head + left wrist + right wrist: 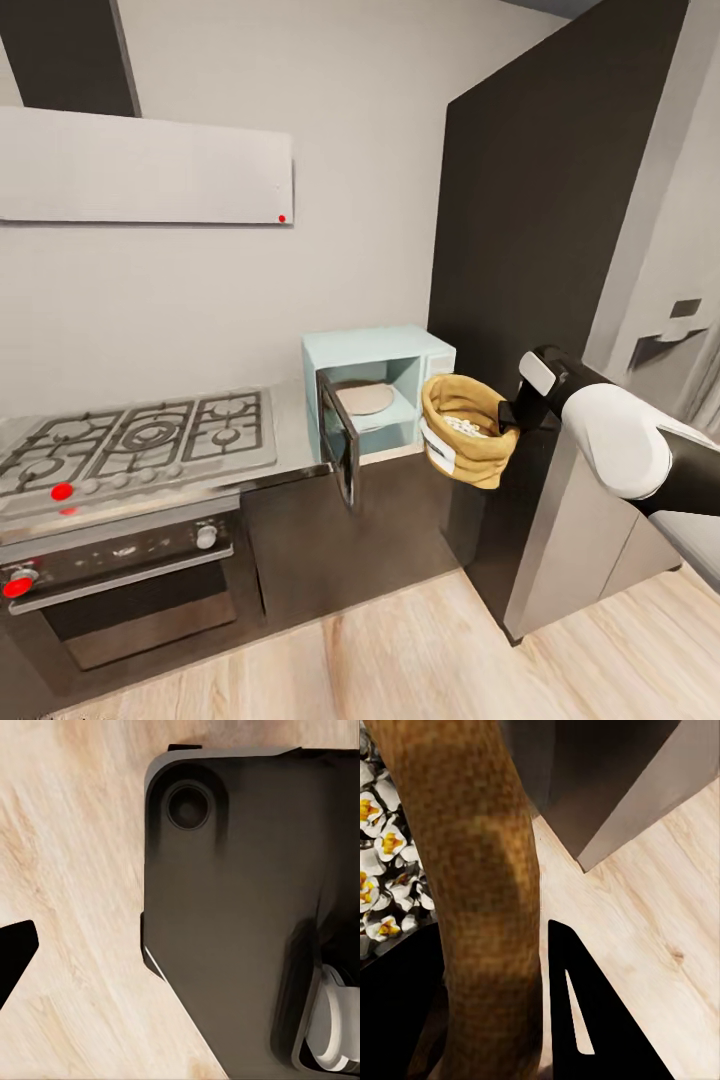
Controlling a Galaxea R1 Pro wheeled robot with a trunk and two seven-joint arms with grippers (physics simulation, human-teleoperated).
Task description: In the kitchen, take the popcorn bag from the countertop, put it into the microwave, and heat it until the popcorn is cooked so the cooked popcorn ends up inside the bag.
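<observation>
- At the rolled rim of the popcorn bag, the right gripper is clamped on the bag's wall, one dark finger outside the tan paper in the right wrist view and the other inside.
- The bag hangs in the air, tilted a little, just beside the microwave on its right and clear of the countertop.
- Inside the bag lies the popcorn, puffed white pieces with yellow centres, seen close in the right wrist view.
- The microwave door stands swung open toward the robot; a round pale plate lies in the cavity.
- The microwave sits on the countertop against a tall dark cabinet.
- Further left are a steel gas hob and, beneath it, an oven with red-marked knobs.
- In the left wrist view, the left gripper's state cannot be told; a dark fingertip shows over the wooden floor, beside the robot's dark base.
</observation>
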